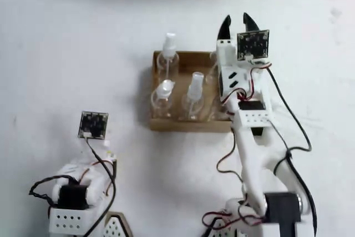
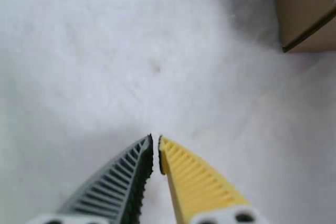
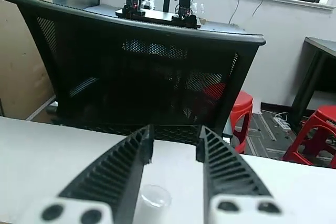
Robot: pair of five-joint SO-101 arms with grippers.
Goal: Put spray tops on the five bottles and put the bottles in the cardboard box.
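The cardboard box point(image 1: 158, 123) sits mid-table. Three clear bottles with white spray tops stand in it: one at the back left point(image 1: 168, 54), one at the front left point(image 1: 163, 95) and one in the middle point(image 1: 194, 92). Another bottle point(image 1: 213, 65) is partly hidden by the right arm lying over the box's right side. My right gripper point(image 1: 236, 21) point(image 3: 174, 140) is open beyond the box's far edge, with a clear cap point(image 3: 152, 200) below its fingers. My left gripper point(image 2: 156, 148) is shut and empty over bare table, near a box corner point(image 2: 310, 9).
The left arm point(image 1: 77, 192) is folded at the table's front left. A black mesh chair point(image 3: 147, 66) stands behind the table's far edge, with red stools point(image 3: 239, 108) beyond. White tabletop point(image 1: 72, 54) lies open left of the box.
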